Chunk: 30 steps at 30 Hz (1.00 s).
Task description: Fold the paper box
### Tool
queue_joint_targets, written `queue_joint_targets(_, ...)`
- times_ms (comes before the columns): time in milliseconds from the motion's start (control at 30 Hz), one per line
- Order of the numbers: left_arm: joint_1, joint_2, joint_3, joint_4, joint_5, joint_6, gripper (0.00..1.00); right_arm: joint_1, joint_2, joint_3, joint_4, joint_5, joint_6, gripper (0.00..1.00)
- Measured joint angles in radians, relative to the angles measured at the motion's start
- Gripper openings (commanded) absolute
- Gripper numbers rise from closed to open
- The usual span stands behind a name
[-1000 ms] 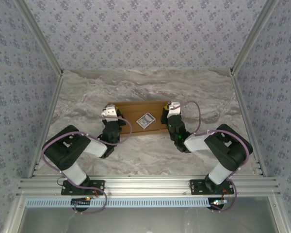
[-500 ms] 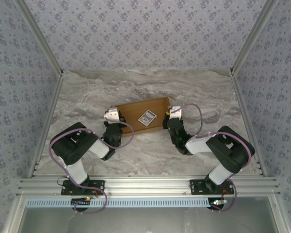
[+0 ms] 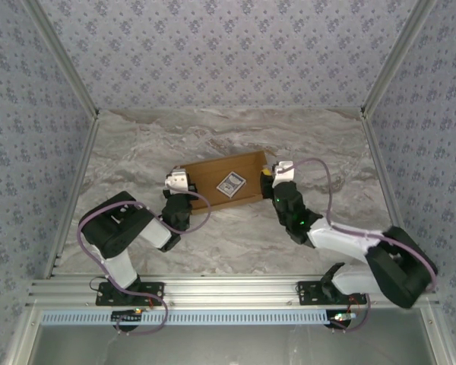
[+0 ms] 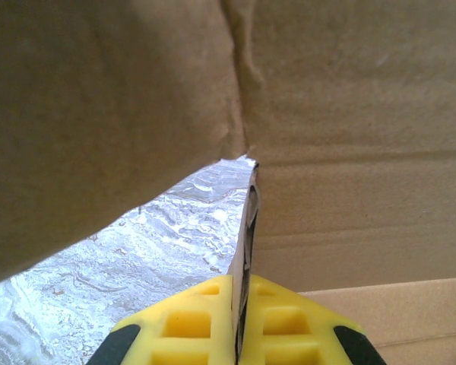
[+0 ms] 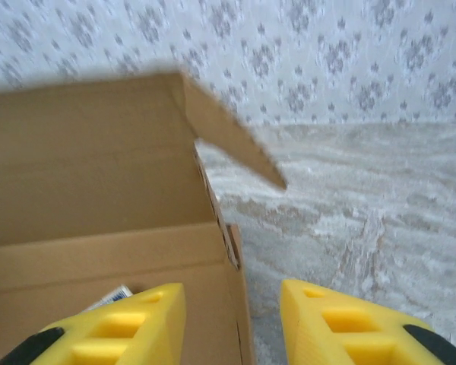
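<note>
The paper box [image 3: 209, 182] sits between left tool [image 4: 241, 287], clamped on its wall, and right tool [image 5: 232, 296], spread apart.

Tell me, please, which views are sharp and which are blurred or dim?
Top external: even light, sharp, only soft shadows around the box. Left wrist: the box is too close, soft and shaded; the left gripper is fairly sharp. Right wrist: bright, but the flap and right gripper look soft.
</note>
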Motion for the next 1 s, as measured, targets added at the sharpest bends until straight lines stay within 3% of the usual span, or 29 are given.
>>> queue_joint_targets(133,0.000,0.000,0.000,0.000,0.000,0.000,0.00,-0.001,-0.140,0.049,-0.122,-0.034,-0.064,0.47)
queue_joint_targets(267,0.000,0.000,0.000,0.000,0.000,0.000,0.00,-0.002,-0.150,0.210,-0.262,-0.089,-0.134,0.54)
queue_joint_targets(433,0.000,0.000,0.001,-0.001,0.001,0.000,0.00,-0.027,-0.020,0.489,-0.439,-0.184,-0.198,0.59)
queue_joint_targets(700,0.000,0.000,0.003,-0.005,0.002,-0.001,0.00,-0.051,0.314,0.868,-0.761,-0.359,-0.241,0.60)
queue_joint_targets(1000,0.000,-0.016,0.003,-0.031,0.006,-0.016,0.03,-0.042,0.397,0.939,-0.964,-0.438,-0.259,0.60)
